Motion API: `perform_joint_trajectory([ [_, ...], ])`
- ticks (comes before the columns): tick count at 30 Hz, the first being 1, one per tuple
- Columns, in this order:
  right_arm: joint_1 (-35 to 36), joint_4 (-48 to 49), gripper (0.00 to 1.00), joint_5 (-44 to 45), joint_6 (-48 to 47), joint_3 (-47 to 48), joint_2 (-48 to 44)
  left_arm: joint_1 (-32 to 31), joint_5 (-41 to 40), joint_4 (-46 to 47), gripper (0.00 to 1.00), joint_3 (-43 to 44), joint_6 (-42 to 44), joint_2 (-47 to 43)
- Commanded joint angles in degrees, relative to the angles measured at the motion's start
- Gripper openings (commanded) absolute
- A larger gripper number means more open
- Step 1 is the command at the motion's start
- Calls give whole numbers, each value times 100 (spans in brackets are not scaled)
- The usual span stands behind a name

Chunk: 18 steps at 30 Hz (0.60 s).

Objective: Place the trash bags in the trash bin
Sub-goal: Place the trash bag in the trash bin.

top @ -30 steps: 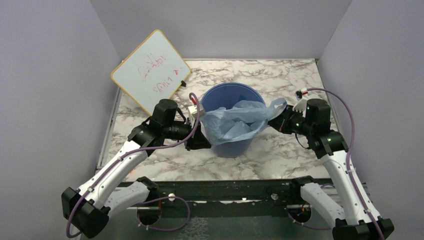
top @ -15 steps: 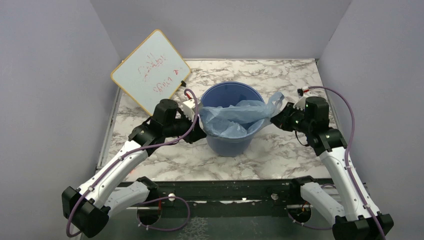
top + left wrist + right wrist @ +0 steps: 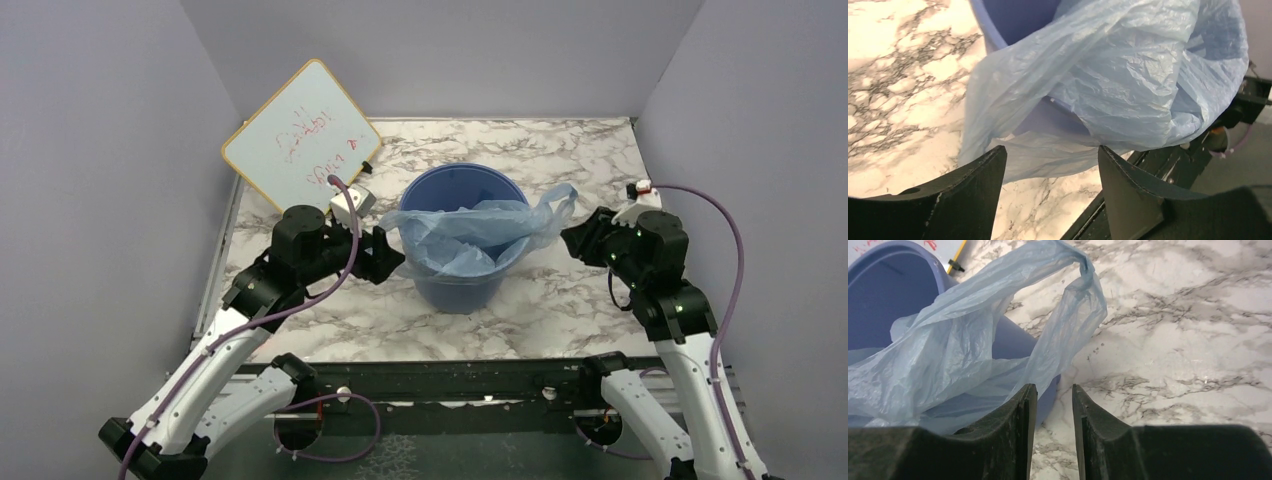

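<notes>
The blue trash bin (image 3: 455,285) stands mid-table. The light-blue trash bag (image 3: 470,235) lies draped in and over it, its left edge hanging outside the rim and a handle loop sticking out to the right. My left gripper (image 3: 392,255) is open just left of the bin, with the bag (image 3: 1118,75) hanging free beyond its fingertips and the bin wall (image 3: 1013,20) behind. My right gripper (image 3: 574,238) is right of the bin, apart from the loop. Its jaws (image 3: 1054,390) stand slightly open with nothing between them; bag (image 3: 948,355) and bin (image 3: 888,300) lie ahead.
A white board with red writing (image 3: 300,140) leans at the back left, close behind the left arm. The marble table (image 3: 560,310) is walled on three sides, with a black rail (image 3: 450,375) along its near edge.
Both grippers have let go of the bag and drawn back from the bin, left arm leftward, right arm rightward. The bag has slackened and settled over the rim.
</notes>
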Motion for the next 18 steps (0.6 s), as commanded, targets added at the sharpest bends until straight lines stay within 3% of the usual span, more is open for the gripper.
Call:
perform_joint_trajectory([
  [1, -30, 1, 38, 655, -283, 125, -312, 13, -826, 36, 73, 138, -141, -236],
  [4, -27, 219, 43, 610, -665, 170, -459, 12, -953, 45, 74, 214, -78, -295],
  [9, -31, 885, 45, 288, -2251, -34, -448, 17, -1289, -4, 82, 408, 136, -273],
  [13, -27, 1015, 45, 254, -3810, -33, -123, 14, -1354, -258, 84, 767, 419, 29],
  [18, -29, 981, 46, -447, -4797, 307, 361, 20, -1614, -351, 90, 994, 811, 44],
])
